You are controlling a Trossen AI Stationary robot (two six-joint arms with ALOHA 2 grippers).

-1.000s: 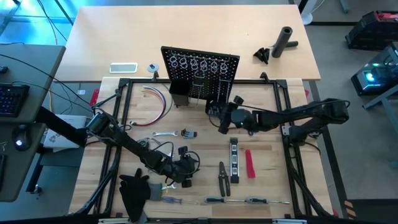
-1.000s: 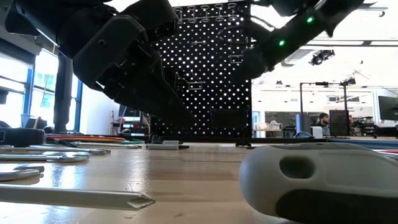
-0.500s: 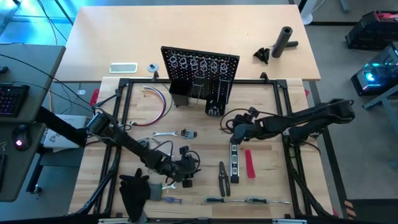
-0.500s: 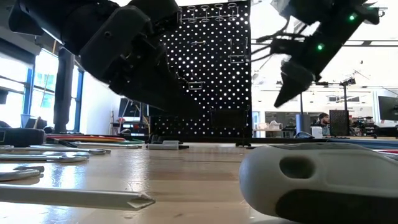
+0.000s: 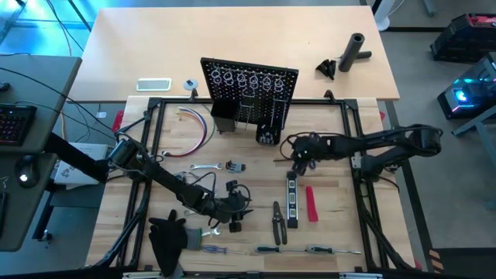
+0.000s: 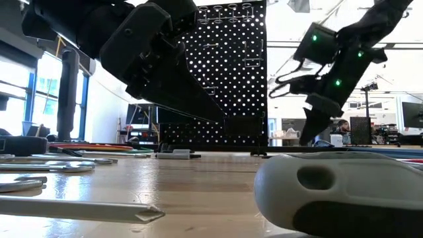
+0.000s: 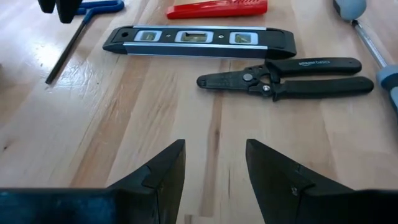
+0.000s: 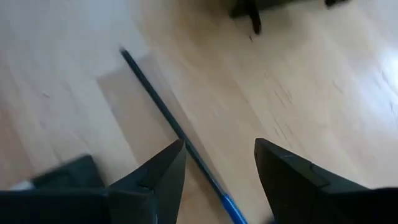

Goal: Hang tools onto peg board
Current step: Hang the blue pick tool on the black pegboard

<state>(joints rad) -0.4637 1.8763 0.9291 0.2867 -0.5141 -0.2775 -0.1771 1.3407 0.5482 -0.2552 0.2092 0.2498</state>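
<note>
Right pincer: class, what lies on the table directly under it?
Under the open right pincer lies a thin blue-handled tool. Its handle end is hidden by the fingers.

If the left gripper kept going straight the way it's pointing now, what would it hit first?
Probably the black-handled pliers: they lie on the wood straight ahead of the open left gripper, with bare tabletop between. Behind them sits the black level with yellow vials. How low the gripper is above the wood is unclear.
</note>
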